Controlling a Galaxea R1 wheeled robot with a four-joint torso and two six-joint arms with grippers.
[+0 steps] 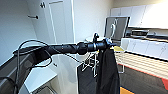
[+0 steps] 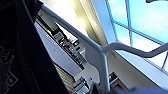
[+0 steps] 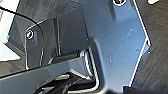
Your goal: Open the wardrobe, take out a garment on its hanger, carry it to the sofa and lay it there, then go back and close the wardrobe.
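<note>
Head view: black garment on pale hanger, lettering unreadable.

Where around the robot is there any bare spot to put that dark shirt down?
The white ledge below the left arm looks bare. The pale floor beside the hanging black limp garment looks free too. The far kitchen counter is crowded.
</note>
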